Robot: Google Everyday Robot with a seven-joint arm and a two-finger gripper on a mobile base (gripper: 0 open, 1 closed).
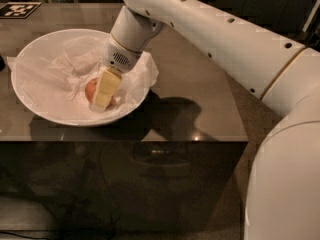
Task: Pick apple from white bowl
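The white bowl sits on the dark, glossy bench, close to the bench's front edge, and everything else is placed from it. Crumpled white paper lines the bowl's inside and spills up over its right rim in a loose, pointed fold. The apple lies in the bowl on this paper, right of the bowl's centre and toward its near side. It is small and red-orange, and only its left flank and a sliver low on its right show. The claw is down inside the bowl directly at the apple, and its pale yellow part slants across the apple's front and covers most of the fruit. The claw appears to touch the apple, but whether it is open, closed or clamped on the fruit cannot be told from this view. Above the claw, the rounded white wrist with its small vented patch hangs over the right half of the bowl. From there the thick white arm runs up and away past the bowl's right rim, then bends down into the robot's large white body, which stands well to the right of the bowl, beyond the end of the bench. The arm casts a dark shadow on the bench just right of the bowl. Behind the bowl, at the far left corner of the bench, lies a flat black-and-white marker tag, well apart from the bowl.
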